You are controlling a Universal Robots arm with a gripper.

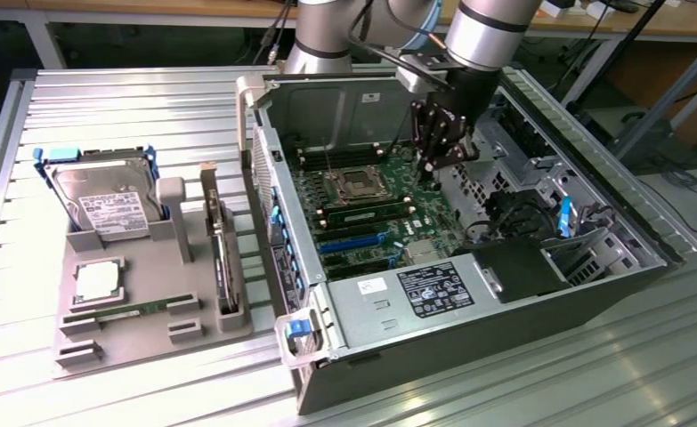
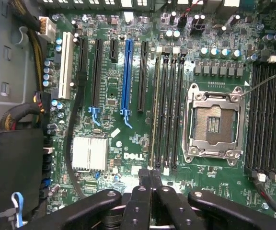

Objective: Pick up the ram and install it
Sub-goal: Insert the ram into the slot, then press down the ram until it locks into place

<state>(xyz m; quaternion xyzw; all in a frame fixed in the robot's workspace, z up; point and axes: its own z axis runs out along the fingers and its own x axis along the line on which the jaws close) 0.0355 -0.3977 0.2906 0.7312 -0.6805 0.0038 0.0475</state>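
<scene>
One ram [image 1: 366, 214], a thin green stick, stands edge-up in a memory slot of the motherboard, just beside the empty processor socket [image 1: 357, 184]. The wrist view shows this ram [image 2: 154, 110] in the outermost slot of that bank. My gripper [image 1: 433, 165] hangs inside the open computer case, above the board, to one side of the socket. Its black fingers [image 2: 140, 196] are pressed together, so the gripper [image 2: 150, 178] is shut, with nothing seen between them. A second ram [image 1: 128, 311] lies in the grey parts tray at the exterior view's left.
The grey tray [image 1: 39, 342] also holds a hard drive [image 1: 110, 205], a square silver processor [image 1: 96, 280] and a long dark expansion card [image 1: 221, 258]. Case walls [image 1: 259, 133], a drive cage [image 1: 562, 249] and cable bundles [image 2: 20, 115] ring the motherboard.
</scene>
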